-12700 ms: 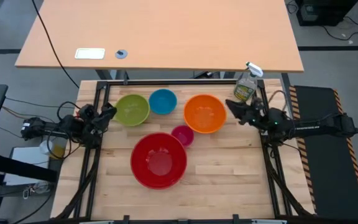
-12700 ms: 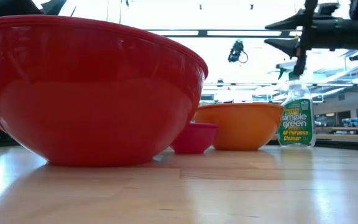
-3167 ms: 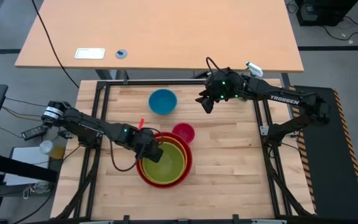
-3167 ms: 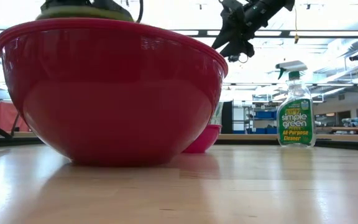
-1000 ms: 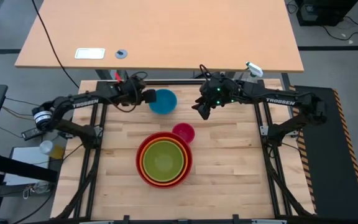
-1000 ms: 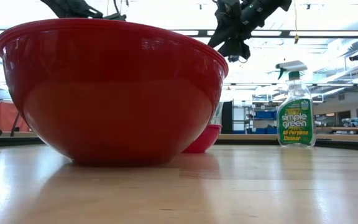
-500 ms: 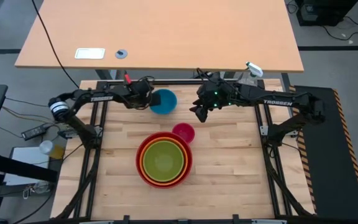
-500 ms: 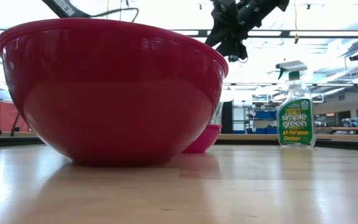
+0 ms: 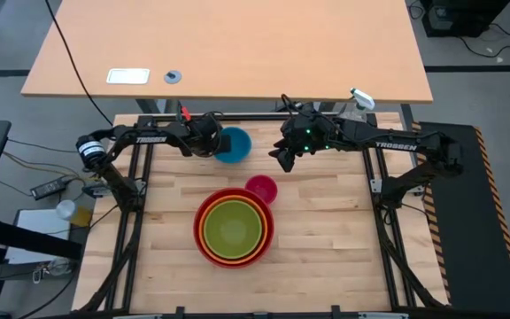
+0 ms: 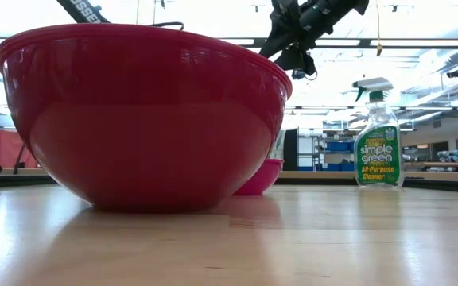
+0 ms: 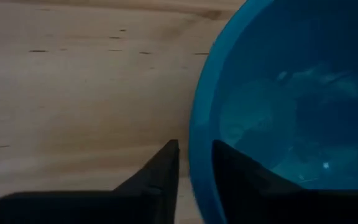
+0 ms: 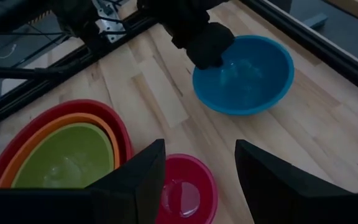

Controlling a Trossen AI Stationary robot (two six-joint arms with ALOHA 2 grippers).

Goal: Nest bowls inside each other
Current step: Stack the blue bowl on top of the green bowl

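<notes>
The blue bowl stands on its base at the table's far middle. My left gripper is at its left rim, jaws narrow, with the rim between the fingers. The lime green bowl sits in the orange bowl, which sits in the red bowl in the middle of the table. The small magenta bowl rests on the table at the stack's far right. My right gripper hovers open above the table, right of the blue bowl and beyond the magenta one. My left gripper has the blue bowl's left rim between its fingers, one finger inside the bowl and one outside. The fingers slant down from the table's left side. The inner finger lies against the wall, the outer one close beside the rim. The bowl stands on the table.
A clear spray bottle stands at the far right corner. Black frame rails run along the table's left, right and far edges. Bare wood lies near and right of the stack. A larger desk stands beyond the far edge.
My left gripper has come down and slightly toward the table's right, onto the blue bowl's left rim. The orange and lime green bowls have gone into the red bowl; the other bowls have stayed about where they were.
</notes>
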